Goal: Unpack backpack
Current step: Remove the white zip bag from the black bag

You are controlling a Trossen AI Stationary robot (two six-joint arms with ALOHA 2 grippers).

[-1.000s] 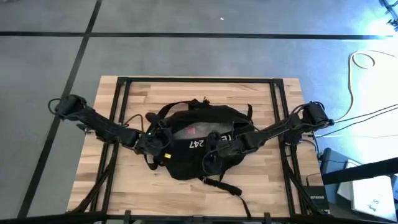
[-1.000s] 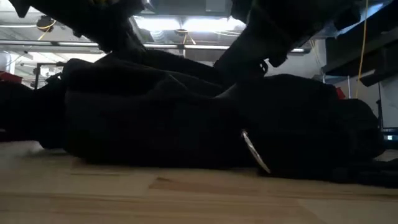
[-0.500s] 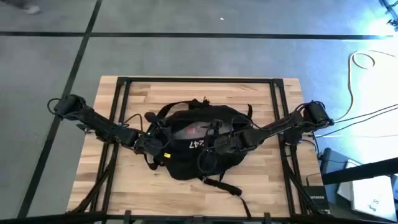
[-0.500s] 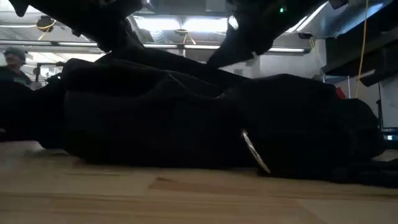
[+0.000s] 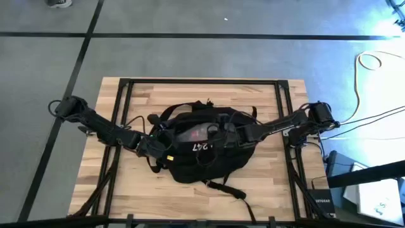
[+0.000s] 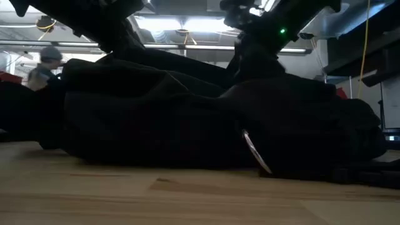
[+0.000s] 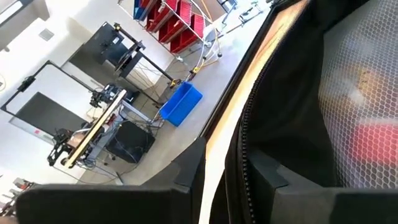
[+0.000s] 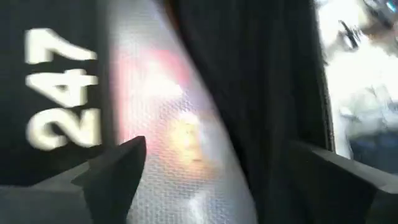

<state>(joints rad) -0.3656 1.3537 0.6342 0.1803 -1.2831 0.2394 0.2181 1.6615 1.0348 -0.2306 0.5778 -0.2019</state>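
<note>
At the middle of the butcher-block wooden table (image 5: 266,190) lies the backpack (image 5: 202,161), a broad slumped mound of black soft fabric with straps trailing off its near and far edges and white "247" lettering across its top face. Both dark arms reach in over it from the table's two sides.

The left gripper (image 5: 158,144) sits at the bag's left edge, directly against the fabric. In its wrist view a black zipper track (image 7: 239,162) curves just ahead of its fingers, and beyond that lies a translucent pouch (image 7: 360,106) with a fine honeycomb mesh texture, something red and something pale showing blurred through it. Whether this gripper is spread or pressed together I cannot tell.

The right gripper (image 5: 218,132) hangs over the bag's top, just beside the lettering and at the opening where the pouch shows reddish from above. Its wrist view shows its two dark fingers (image 8: 115,171) set well apart, with the same glossy mesh pouch between them and the white "247" to one side on matte black cloth; nothing is pinched.

From table height the bag is a long, low, creased black hump resting flat on the pale wood, a thin silvery strip (image 6: 256,152) slanting down its front. A person (image 6: 42,65) in a cap stands blurred in the room behind.
</note>
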